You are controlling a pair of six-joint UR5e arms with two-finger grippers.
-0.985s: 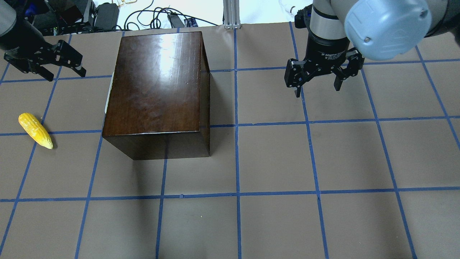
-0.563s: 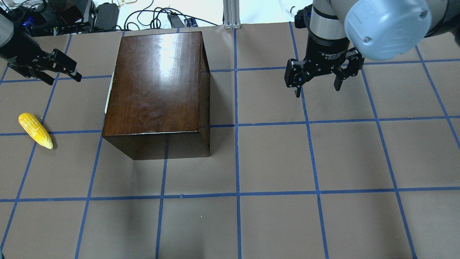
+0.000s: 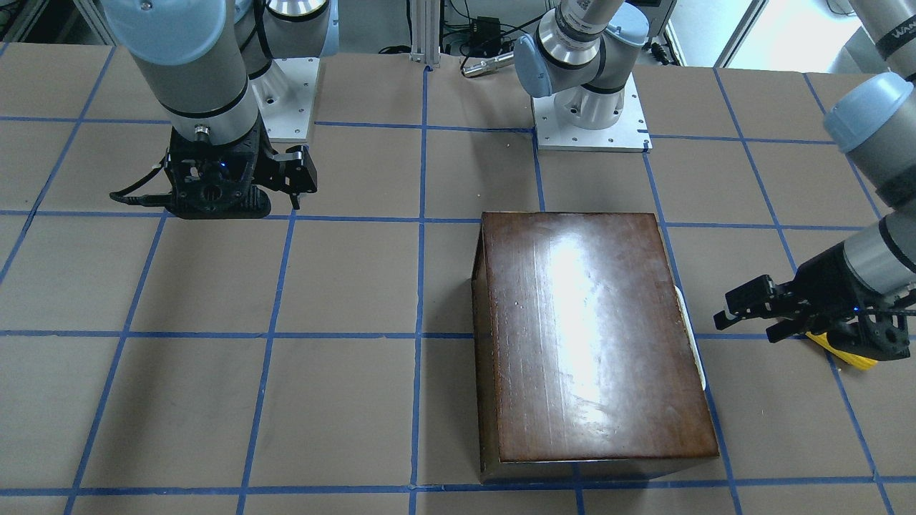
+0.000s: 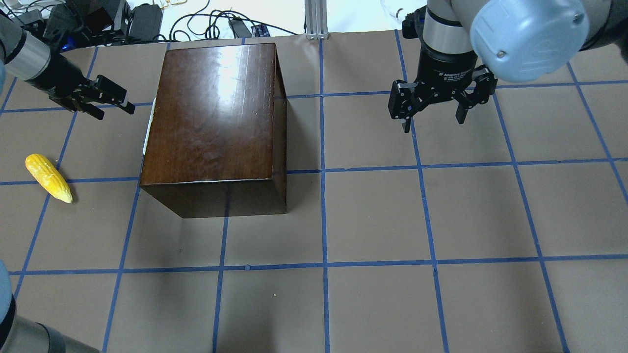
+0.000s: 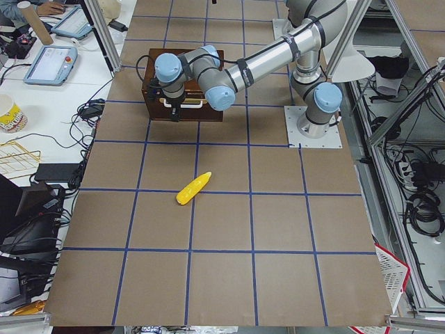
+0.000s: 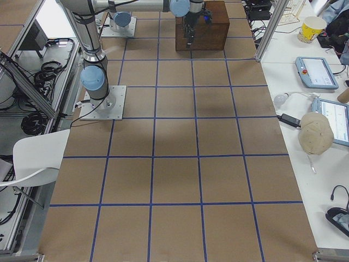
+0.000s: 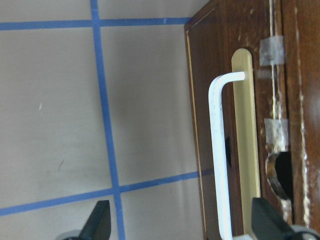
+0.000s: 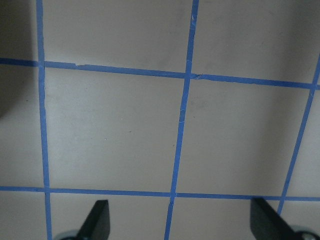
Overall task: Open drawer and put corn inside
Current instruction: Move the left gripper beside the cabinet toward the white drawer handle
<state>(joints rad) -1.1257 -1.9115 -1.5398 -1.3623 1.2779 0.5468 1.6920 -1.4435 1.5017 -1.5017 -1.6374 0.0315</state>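
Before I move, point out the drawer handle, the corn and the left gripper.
drawer handle (image 7: 218, 150), left wrist view, middle of the white bar.
corn (image 4: 48, 177), overhead view, middle of the cob.
left gripper (image 4: 117, 112), overhead view, midway between fingertips.

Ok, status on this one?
Left gripper open, facing handle. Right gripper open over bare table. Drawer shut, corn on table. Nothing blocking handle.

a robotics lab. the counter (image 4: 373, 215) is papered brown and gridded with blue tape (image 4: 324, 215); two arm bases (image 3: 588, 107) are bolted to plates (image 3: 630, 139) on it. past one edge of the counter lie cables (image 4: 206, 24) and an aluminium post (image 4: 314, 19). beside the counter, desks (image 6: 283, 71) carry teach pendants (image 6: 315, 72) and a paper cup (image 6: 312, 27).
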